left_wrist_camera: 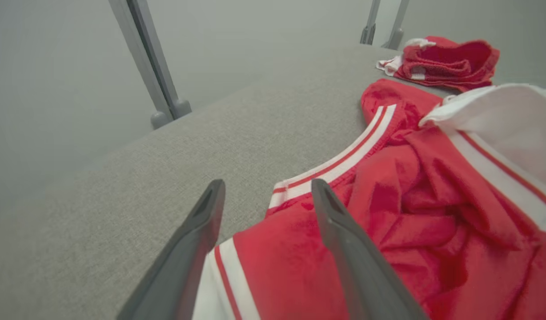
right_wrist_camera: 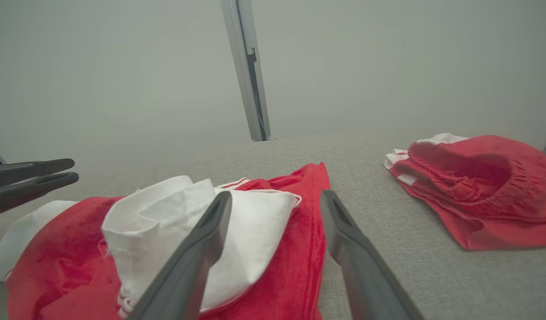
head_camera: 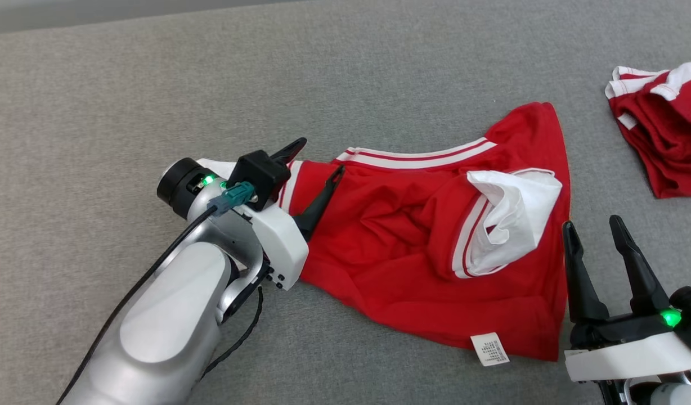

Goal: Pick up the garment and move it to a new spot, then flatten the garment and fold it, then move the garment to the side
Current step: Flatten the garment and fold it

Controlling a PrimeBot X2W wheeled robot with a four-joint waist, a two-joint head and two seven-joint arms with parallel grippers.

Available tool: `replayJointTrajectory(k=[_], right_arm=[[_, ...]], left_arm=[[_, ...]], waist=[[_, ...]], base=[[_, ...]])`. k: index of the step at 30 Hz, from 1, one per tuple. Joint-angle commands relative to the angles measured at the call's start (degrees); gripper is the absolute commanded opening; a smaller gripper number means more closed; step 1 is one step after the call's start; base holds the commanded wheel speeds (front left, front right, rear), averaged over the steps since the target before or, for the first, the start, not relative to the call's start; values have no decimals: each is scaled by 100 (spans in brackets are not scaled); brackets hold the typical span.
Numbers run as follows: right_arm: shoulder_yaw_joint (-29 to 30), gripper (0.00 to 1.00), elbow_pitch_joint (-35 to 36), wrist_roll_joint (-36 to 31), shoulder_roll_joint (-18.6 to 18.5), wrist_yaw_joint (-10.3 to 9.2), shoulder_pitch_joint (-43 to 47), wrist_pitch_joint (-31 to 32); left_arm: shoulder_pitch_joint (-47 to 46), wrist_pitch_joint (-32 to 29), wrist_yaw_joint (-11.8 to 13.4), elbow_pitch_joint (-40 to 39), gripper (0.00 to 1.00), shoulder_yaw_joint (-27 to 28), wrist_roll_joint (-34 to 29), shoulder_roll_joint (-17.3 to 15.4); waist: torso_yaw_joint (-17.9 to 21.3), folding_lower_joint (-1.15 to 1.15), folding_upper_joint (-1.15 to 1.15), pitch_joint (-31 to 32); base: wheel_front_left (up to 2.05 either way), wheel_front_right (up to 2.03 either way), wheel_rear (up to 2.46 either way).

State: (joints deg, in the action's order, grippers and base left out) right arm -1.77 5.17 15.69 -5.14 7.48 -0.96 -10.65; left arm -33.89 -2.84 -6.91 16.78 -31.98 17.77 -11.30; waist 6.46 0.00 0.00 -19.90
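At the red garment's [head_camera: 390, 253] edge, the left end effector [head_camera: 321, 156] stands open.

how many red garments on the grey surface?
2: one crumpled red garment lies at centre; one bunched red pile sits at the right edge, may hide more.

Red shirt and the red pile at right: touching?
Apart. Head view shows bare grey surface between the red shirt and the red pile; right wrist view shows the same gap.
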Motion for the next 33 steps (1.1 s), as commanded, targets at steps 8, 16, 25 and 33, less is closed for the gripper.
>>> replayJointTrajectory(k=[8,16,25,33], right_arm=[[-96,100,-268,63,81,4,-244,-244],[-82,100,-363,83,118,4,-244,-332],[-32,100,-435,107,123,4,-303,-401],[82,100,-373,28,-20,4,-273,-321]], left_arm=[[-825,-656,-55,1153,100,-986,474,-368],[-1009,-884,-52,1560,0,-1089,926,-575],[-685,-145,511,1963,0,-277,1531,-605],[122,613,955,1881,0,519,2162,-765]], waist=[[490,0,0,-249],[500,0,0,-285],[374,0,0,-244],[34,0,0,-128]], base=[[0,0,0],[0,0,0],[0,0,0],[0,0,0]])
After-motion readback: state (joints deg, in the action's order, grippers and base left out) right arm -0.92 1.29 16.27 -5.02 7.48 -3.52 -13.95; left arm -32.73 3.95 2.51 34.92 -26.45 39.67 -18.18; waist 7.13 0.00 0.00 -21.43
